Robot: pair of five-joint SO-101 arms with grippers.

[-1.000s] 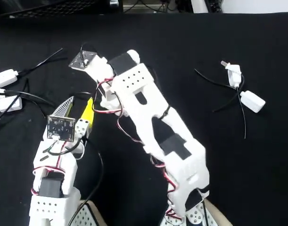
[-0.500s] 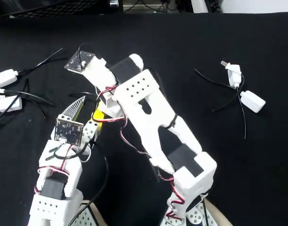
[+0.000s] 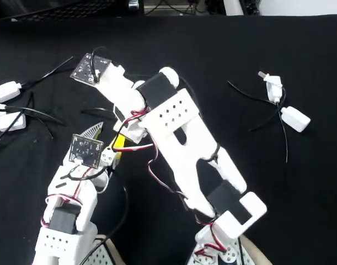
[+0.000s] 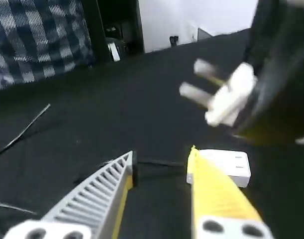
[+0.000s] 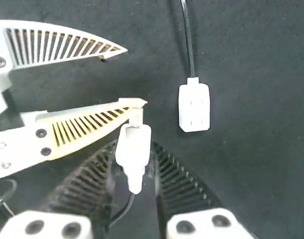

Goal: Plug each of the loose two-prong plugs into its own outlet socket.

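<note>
Plug clamped in right hand — left hand parted alongside — outlet socket near, black cloth around.

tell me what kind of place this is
Probably a robotics lab or hobby bench: a white printed left arm and right arm at a table draped in black cloth, with a loose plug and outlet socket on short leads.

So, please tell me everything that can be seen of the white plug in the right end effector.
The plug is small, white, plastic-looking, with two prongs and a black cable at its rear. The right end effector clamps its body between black ribbed fingers, above the black cloth. Its prongs lie close to the yellow finger of the left end effector; contact unclear.
</note>
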